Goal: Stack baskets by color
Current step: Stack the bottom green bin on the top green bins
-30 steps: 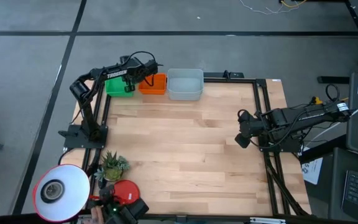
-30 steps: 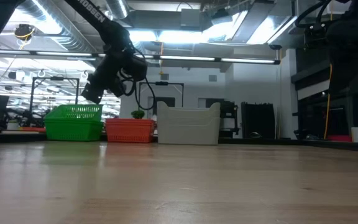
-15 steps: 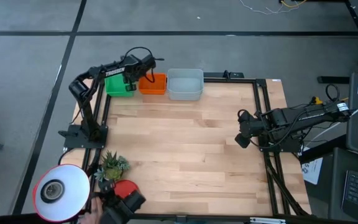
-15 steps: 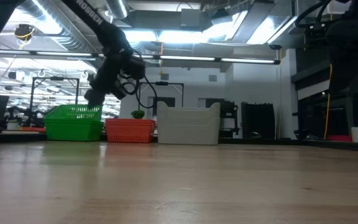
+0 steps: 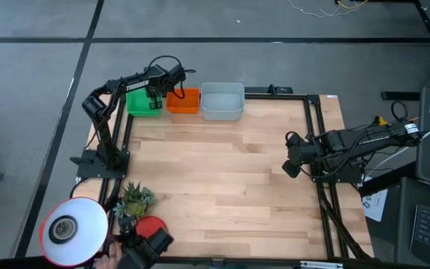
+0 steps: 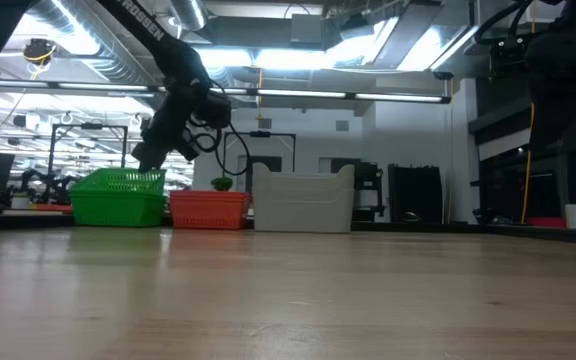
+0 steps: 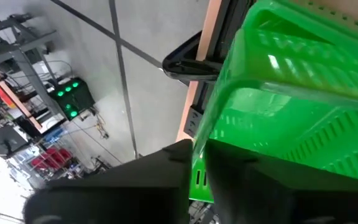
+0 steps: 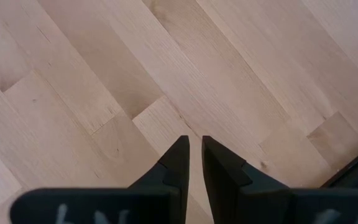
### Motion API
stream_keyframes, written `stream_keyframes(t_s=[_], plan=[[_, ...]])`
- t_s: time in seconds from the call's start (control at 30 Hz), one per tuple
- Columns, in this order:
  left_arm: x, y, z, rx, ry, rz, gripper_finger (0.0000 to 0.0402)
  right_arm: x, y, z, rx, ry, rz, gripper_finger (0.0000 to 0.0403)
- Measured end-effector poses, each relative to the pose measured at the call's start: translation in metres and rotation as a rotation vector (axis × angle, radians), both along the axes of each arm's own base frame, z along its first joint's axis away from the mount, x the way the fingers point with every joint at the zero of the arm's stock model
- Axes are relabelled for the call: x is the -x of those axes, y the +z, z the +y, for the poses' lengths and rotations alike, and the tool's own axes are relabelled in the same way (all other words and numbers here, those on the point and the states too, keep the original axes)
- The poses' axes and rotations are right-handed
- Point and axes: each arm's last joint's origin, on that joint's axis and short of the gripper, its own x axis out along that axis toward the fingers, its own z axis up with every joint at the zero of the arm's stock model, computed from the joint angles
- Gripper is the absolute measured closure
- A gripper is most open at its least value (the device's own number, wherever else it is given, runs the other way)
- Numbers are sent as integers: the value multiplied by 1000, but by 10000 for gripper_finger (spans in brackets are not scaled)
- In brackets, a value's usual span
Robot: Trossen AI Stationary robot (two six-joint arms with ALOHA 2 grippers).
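Three baskets stand in a row along the table's far edge: green point(image 5: 142, 103) at the left, red-orange point(image 5: 184, 101) in the middle, light grey point(image 5: 222, 101) at the right. In the left wrist view the green basket point(image 7: 291, 106) shows a second green rim nested in it. My left gripper point(image 5: 155, 103) reaches slanting down over the green basket's side by the table's edge and is shut on its wall. My right gripper point(image 5: 290, 168) hangs at the table's right edge over bare wood point(image 8: 104, 93), fingers shut on nothing. My left gripper point(image 7: 197, 152) pinches the green basket's thin wall point(image 7: 199, 177) just below the rim, near a corner, one finger inside the basket and one outside. The fingers come slanting down from above. The basket stands on the table point(image 6: 118, 210), upright.
At the near left corner stand a white round lamp point(image 5: 73, 230), a small potted plant point(image 5: 134, 200) and a round red lamp base point(image 5: 152, 228). A dark metal frame point(image 5: 316, 127) runs along the table's right and far edges. The wooden middle of the table point(image 5: 215, 179) is bare.
My left gripper has turned at the wrist above the green basket and its fingertips have sunk to the basket's rim. The three baskets have stayed where they were.
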Motion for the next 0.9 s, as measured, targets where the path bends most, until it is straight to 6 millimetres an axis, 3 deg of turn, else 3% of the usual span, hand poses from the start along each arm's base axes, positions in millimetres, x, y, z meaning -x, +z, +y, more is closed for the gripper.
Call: stream_keyframes(t_s=[0.07,0.3,0.73,0.9], plan=[[0,0,0,1,-2,2,391,0,0,0,0,0,0,359],[-3,6,-8,-26,-24,60,399,0,0,0,2,1,0,359],[7,58,-29,-58,-43,33,401,0,0,0,24,19,2,359],[5,68,-29,-10,-47,-31,401,0,0,0,23,16,1,359]])
